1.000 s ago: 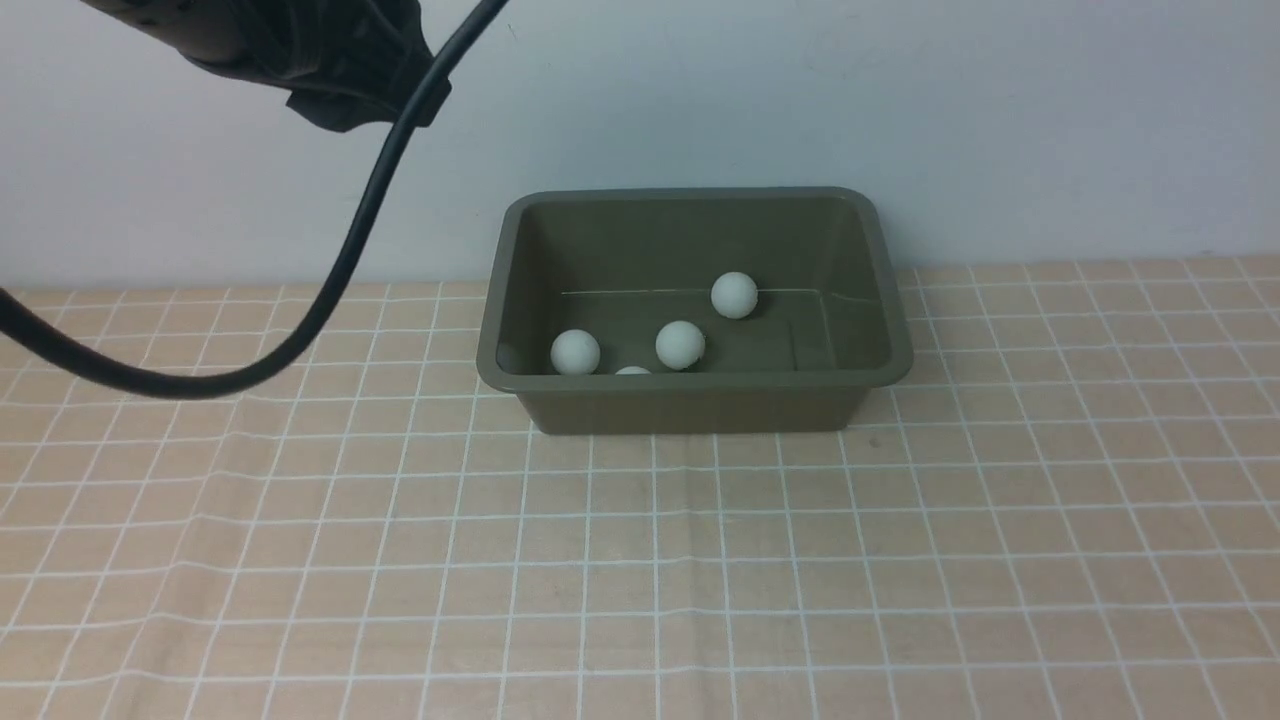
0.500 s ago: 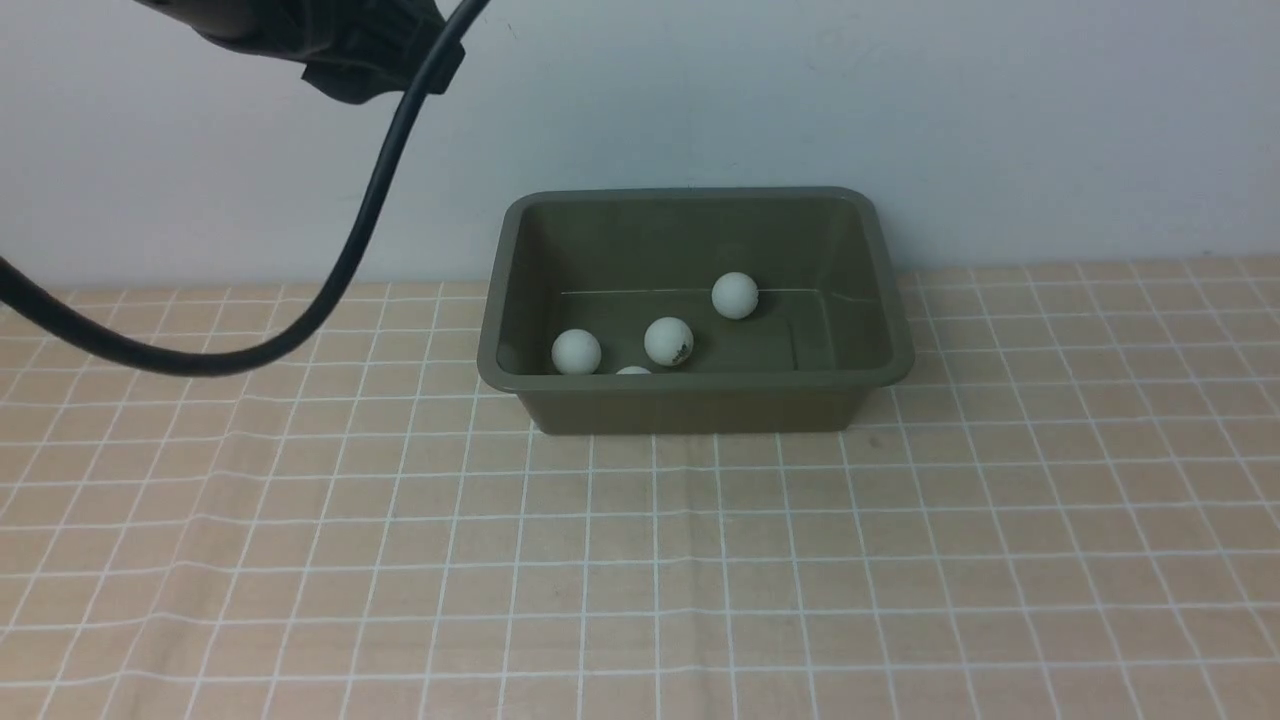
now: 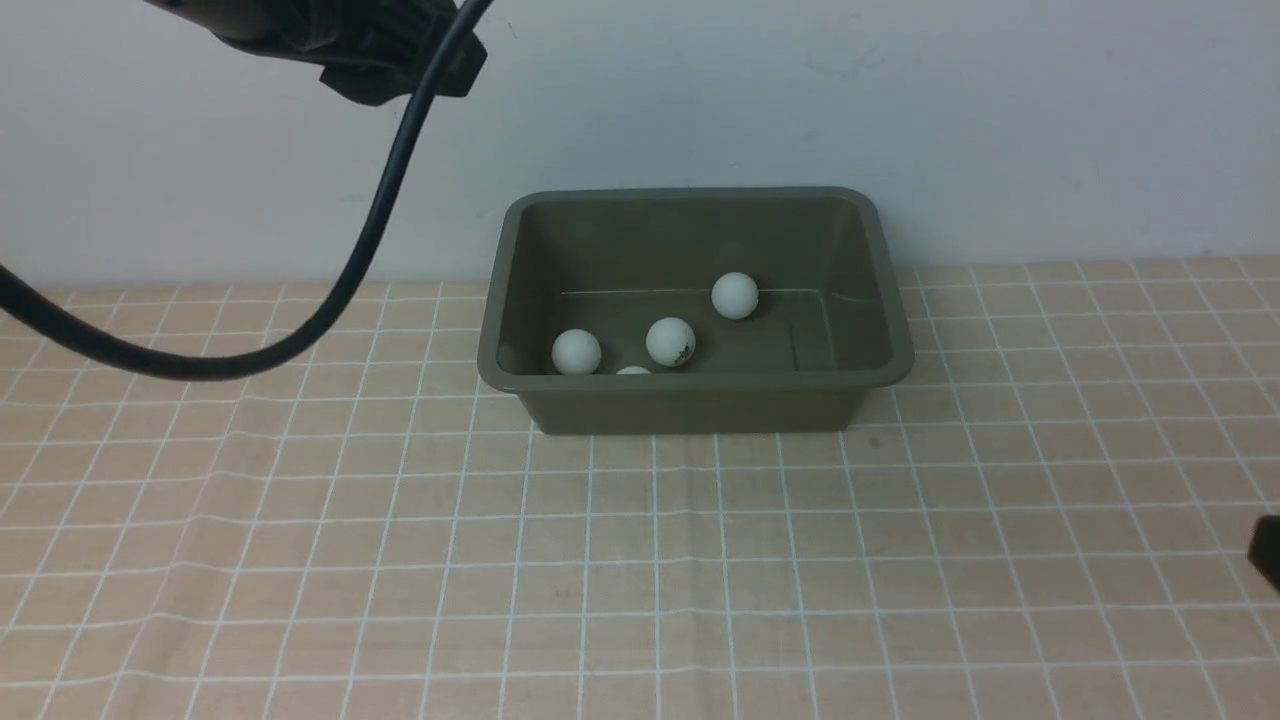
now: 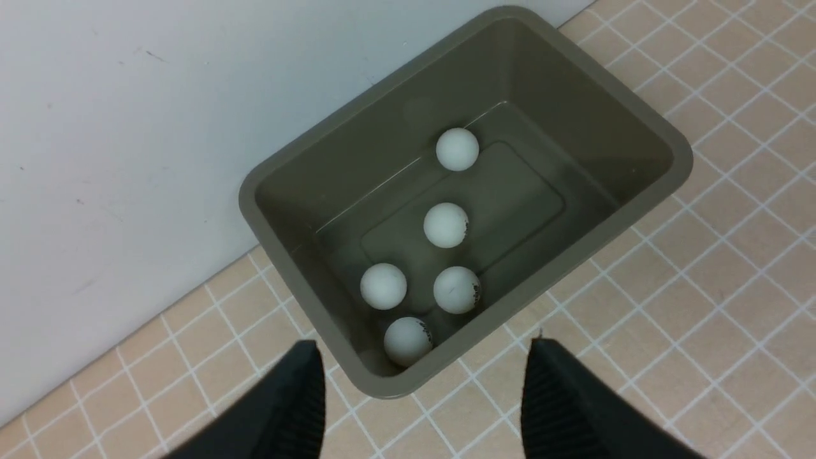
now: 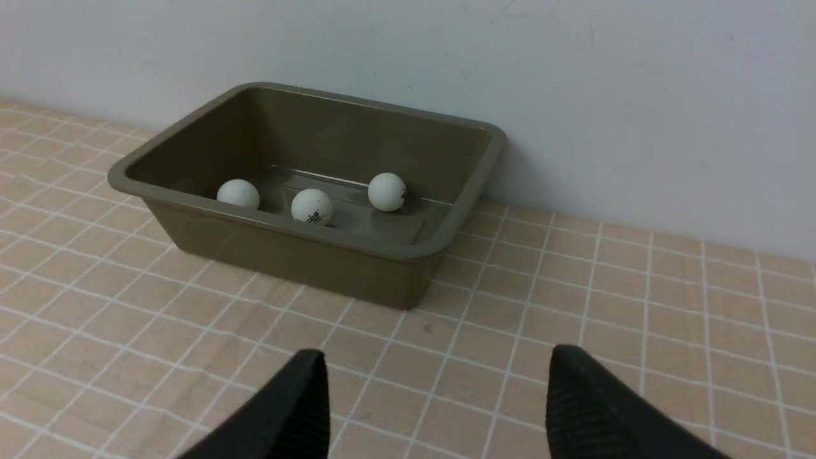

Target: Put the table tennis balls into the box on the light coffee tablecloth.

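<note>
Finishing well means raising both empty, spread-jawed pincers, left gripper (image 4: 422, 354) and right gripper (image 5: 437, 352), clear of the olive-green plastic box (image 4: 561, 76) holding five white balls (image 4: 445, 225).

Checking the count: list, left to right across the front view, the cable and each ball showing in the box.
Black cable → plain ball → half-hidden ball peeking over the near rim of the box → dark-marked ball → far ball by the back wall.

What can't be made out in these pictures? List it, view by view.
- Front view: the box's near wall hides all but the top of one ball, and another entirely.
- Right wrist view: that wall hides two of the five balls.
- All views: the balls' printed marks are too small to read.
</note>
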